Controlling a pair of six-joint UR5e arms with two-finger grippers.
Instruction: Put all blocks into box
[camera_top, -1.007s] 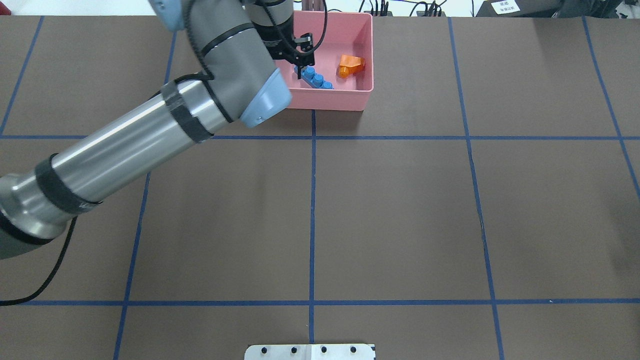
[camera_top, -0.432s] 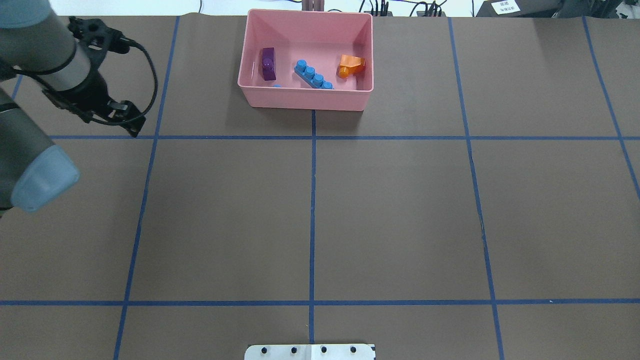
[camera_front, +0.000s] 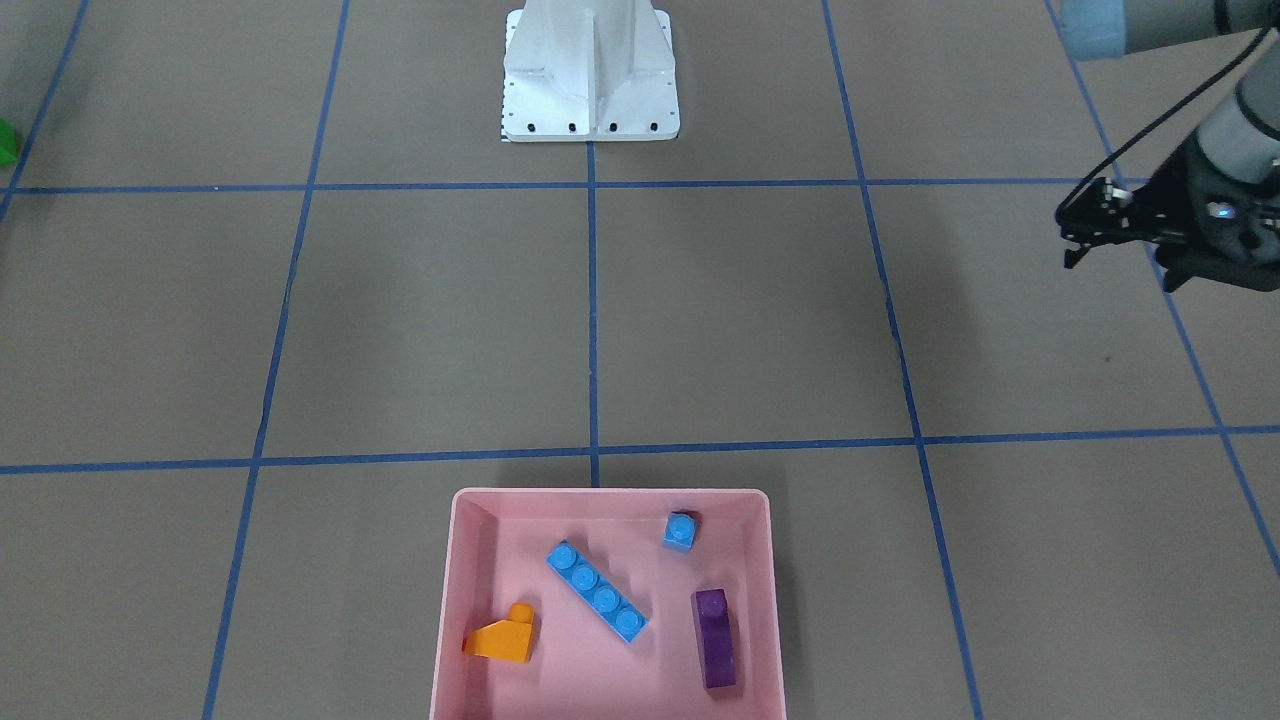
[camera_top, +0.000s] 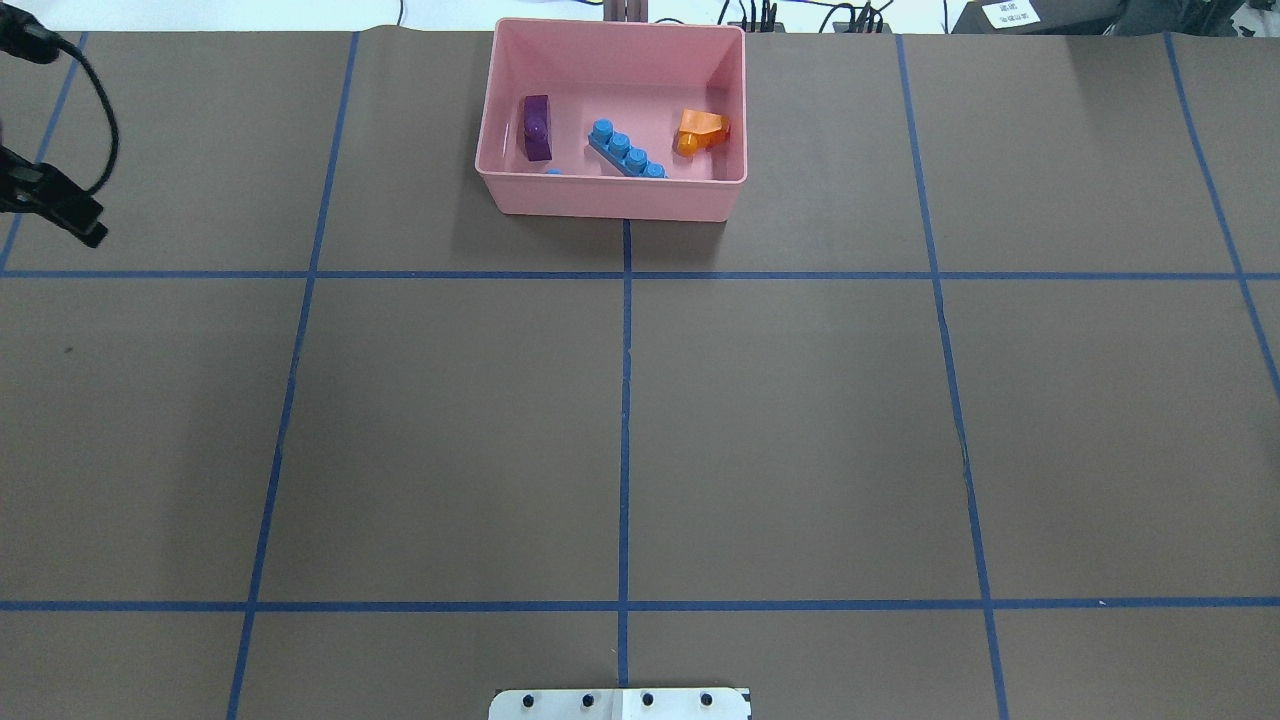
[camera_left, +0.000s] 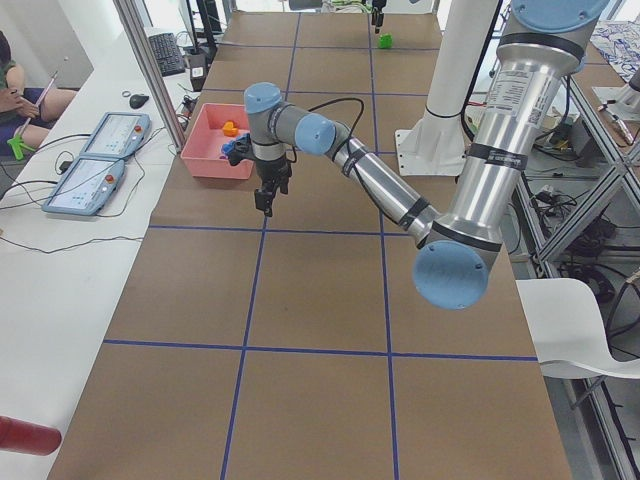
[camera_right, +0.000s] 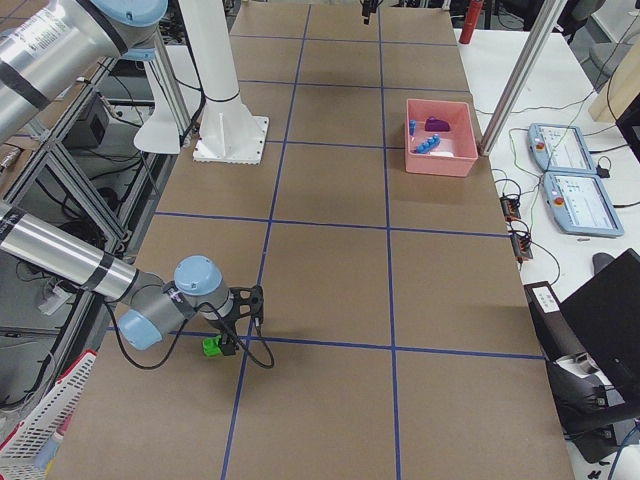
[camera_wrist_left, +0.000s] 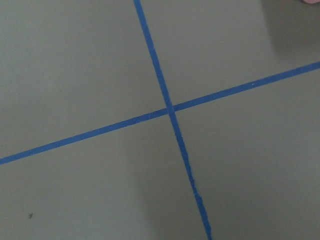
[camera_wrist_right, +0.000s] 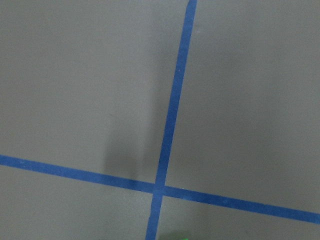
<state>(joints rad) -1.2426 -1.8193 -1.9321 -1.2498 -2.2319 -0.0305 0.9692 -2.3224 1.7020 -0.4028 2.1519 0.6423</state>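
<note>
Hovering left hand (camera_front: 1068, 240), pointing downward, above table (camera_front: 700, 320)

Built from silver-grey metal tubes (camera_left: 520, 100) with pale blue joint caps (camera_left: 450, 275), ringed in black bands (camera_left: 497, 155), trailed by a looping black cable (camera_top: 116, 140), tipped with a matte black left gripper (camera_front: 1068, 240), and rooted on a white finned pedestal (camera_front: 590, 60) edged with small dark screws (camera_front: 572, 127).

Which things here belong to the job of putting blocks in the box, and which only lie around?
Job: pink box, orange block, long blue block, small blue block, purple block, green block on the table.
Lying about: white base plate, control tablets.
</note>
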